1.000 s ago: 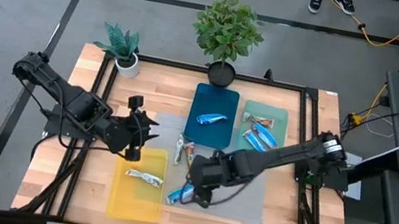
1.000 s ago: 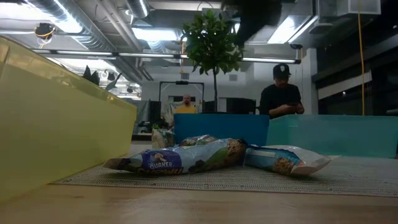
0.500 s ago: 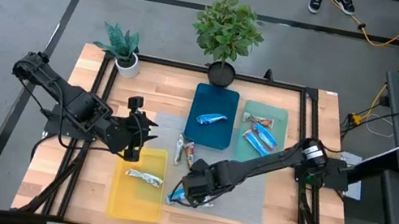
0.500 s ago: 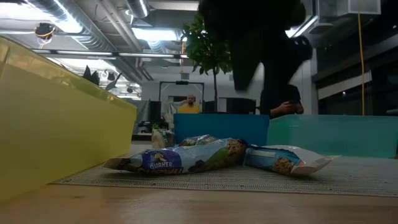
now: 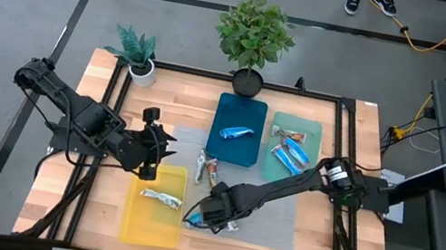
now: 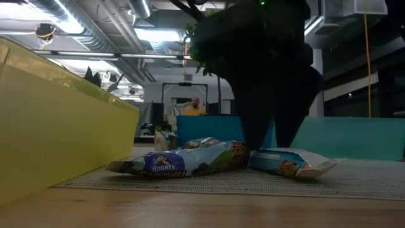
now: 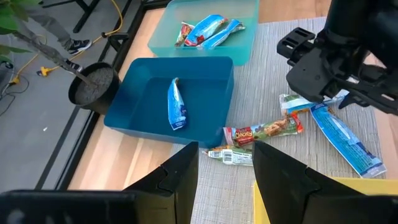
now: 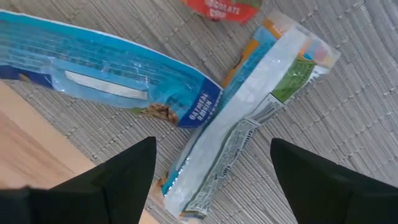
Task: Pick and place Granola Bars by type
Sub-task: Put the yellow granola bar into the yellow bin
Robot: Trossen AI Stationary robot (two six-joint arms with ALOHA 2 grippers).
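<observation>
— Two bars lie on the grey mat near the front of the desk, and the right gripper has come down over them in the last second; earlier it was higher up, over about the same spot. Its fingers are spread wide with nothing between them, straddling the silver-white bar, which touches the blue bar.

— So a pick is about to happen?

— Likely. The tilted bar is centred between the fingers, so closing should catch it alone, though the blue wrapper may get nudged.

— And the left gripper?

— It waits by the yellow tray, open and empty. One bar is in the blue tray, several in the teal tray, one in the yellow; two more lie loose on the mat.
</observation>
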